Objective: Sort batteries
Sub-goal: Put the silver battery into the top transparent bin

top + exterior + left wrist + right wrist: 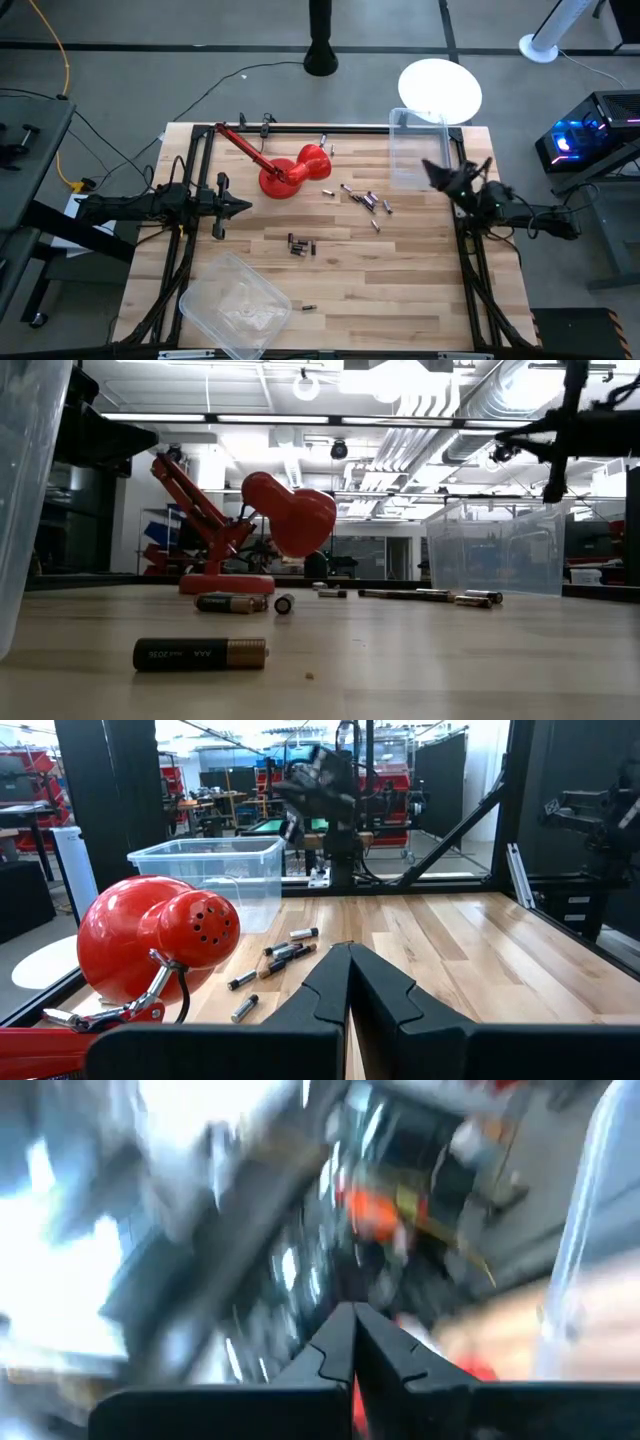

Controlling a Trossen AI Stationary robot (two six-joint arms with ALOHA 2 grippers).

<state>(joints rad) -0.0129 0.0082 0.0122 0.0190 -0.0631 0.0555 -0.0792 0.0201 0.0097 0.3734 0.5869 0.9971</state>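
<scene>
Small batteries lie on their sides on the wooden table: a cluster [365, 198] right of centre, a few [300, 245] at the middle, one [310, 307] near the front, two [323, 140] at the far edge. In the low view a black-and-gold battery [200, 653] lies closest. My left gripper [240, 208] [350, 955] hovers shut at the table's left side, pointing toward the cluster [285, 955]. My right gripper [430, 168] [352, 1315] is shut and raised at the right side, next to the far clear bin [418, 150]; its wrist view is blurred.
A red lamp-like tool [290, 172] stands left of centre at the far side, its arm reaching to the far left corner. A second clear bin [235, 305] sits at the near left. Open wood lies between the battery groups and along the near right.
</scene>
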